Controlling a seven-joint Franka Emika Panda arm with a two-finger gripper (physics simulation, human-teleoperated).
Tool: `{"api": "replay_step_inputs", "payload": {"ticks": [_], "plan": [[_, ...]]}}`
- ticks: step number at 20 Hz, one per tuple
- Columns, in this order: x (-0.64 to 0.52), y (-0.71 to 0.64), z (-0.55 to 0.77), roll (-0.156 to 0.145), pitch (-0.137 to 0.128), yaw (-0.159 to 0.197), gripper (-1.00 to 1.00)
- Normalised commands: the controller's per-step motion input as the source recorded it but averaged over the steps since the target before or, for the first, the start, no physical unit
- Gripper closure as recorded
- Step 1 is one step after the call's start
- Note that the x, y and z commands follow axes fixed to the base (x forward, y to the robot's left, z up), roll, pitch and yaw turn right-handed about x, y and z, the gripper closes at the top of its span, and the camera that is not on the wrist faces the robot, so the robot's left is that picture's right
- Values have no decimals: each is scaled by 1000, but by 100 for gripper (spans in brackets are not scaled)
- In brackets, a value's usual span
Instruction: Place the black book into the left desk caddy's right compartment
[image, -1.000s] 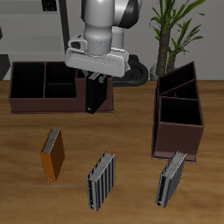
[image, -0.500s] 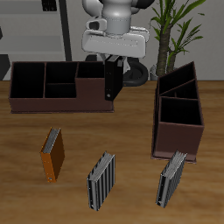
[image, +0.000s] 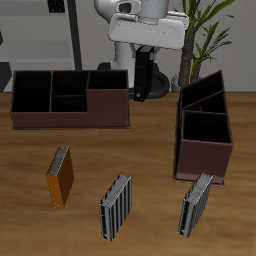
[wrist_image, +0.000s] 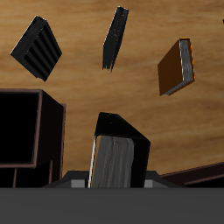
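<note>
My gripper (image: 143, 57) is shut on the black book (image: 143, 82) and holds it upright in the air, above the table just past the end of the broadside caddy. The wrist view shows the book (wrist_image: 118, 157) between the jaws, spine outward. The left desk caddy (image: 181, 140), dark maroon-brown and seen end-on, stands apart from the book, nearer the table's edge. Its right compartment (image: 207, 131), the large square section, is empty. A dark corner of this caddy (wrist_image: 52, 118) shows in the wrist view.
The like caddy seen broadside (image: 70, 115) stands beside the held book. Nearer the table's front edge lie an orange-brown book (image: 61, 176) and two grey striped books (image: 116, 207) (image: 196, 204). A potted plant (image: 200, 35) stands behind the left caddy.
The gripper has carried the black book back from in front of the broadside caddy's end section and across toward the left desk caddy. The other books have not moved.
</note>
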Motion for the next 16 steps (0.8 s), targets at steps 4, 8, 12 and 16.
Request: {"api": "replay_step_inputs", "payload": {"ticks": [4,8,12,16], "plan": [[175,581,348,-8,5,30,100],[154,626,236,28,18,32,100],[118,331,134,-1,12,16,100],[179,350,59,-10,31,16,100]]}}
